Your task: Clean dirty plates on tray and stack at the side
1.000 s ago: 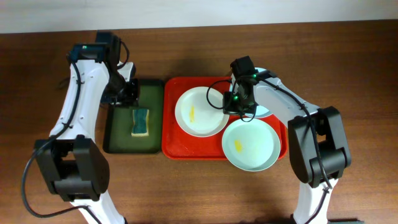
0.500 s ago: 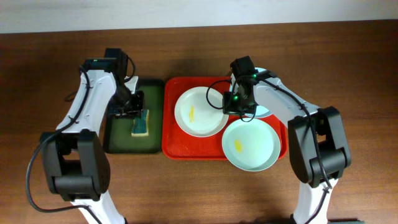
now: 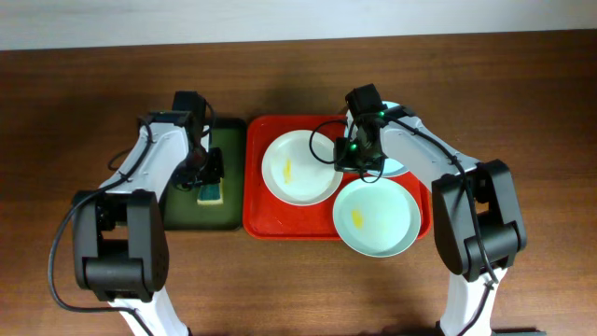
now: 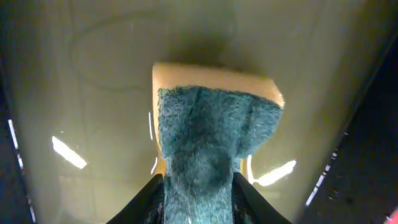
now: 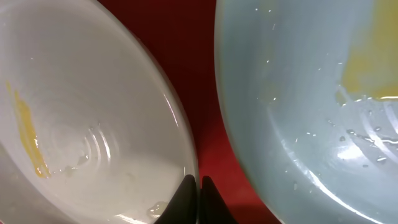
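The red tray [image 3: 270, 224] carries a white plate [image 3: 300, 168] with a yellow smear and a pale blue-green plate [image 3: 376, 217] with a yellow spot. A third pale plate [image 3: 395, 170] is mostly hidden under my right arm. My right gripper [image 3: 353, 161] is shut, its tips [image 5: 198, 183] down at the white plate's [image 5: 81, 124] right rim, in the strip of red tray [image 5: 199, 74] between it and the blue-green plate [image 5: 298, 93]. My left gripper [image 3: 209, 175] is part open over a yellow sponge with a green pad [image 4: 211, 124].
The sponge [image 3: 213, 193] lies on a narrow dark green tray [image 3: 177, 210] just left of the red tray. Brown table surface surrounds both trays. A pale wall runs along the far edge of the table.
My left arm has swung right and back from the green tray's far left corner down over the sponge. The right arm and the plates have not moved.
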Action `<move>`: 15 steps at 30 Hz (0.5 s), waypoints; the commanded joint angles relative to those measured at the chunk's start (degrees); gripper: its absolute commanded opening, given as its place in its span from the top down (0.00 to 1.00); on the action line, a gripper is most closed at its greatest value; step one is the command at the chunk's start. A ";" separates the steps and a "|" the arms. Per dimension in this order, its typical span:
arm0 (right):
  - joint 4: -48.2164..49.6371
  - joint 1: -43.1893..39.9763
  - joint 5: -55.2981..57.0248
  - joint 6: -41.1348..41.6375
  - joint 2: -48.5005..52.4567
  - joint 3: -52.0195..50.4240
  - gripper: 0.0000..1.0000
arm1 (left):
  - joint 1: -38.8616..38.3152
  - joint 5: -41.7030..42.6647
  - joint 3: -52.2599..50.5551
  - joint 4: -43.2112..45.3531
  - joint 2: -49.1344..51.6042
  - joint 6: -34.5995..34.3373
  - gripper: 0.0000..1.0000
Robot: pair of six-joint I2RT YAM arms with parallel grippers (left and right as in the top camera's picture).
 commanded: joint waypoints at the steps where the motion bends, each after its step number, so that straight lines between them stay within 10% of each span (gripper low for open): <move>1: 0.09 0.37 -0.11 -0.31 0.39 -0.44 0.95 | -0.09 -0.68 -2.36 1.57 0.04 -0.72 0.67; 15: 0.09 0.37 -0.11 -0.31 0.39 -0.44 0.95 | -0.09 -0.68 -7.15 7.10 0.70 -0.72 0.74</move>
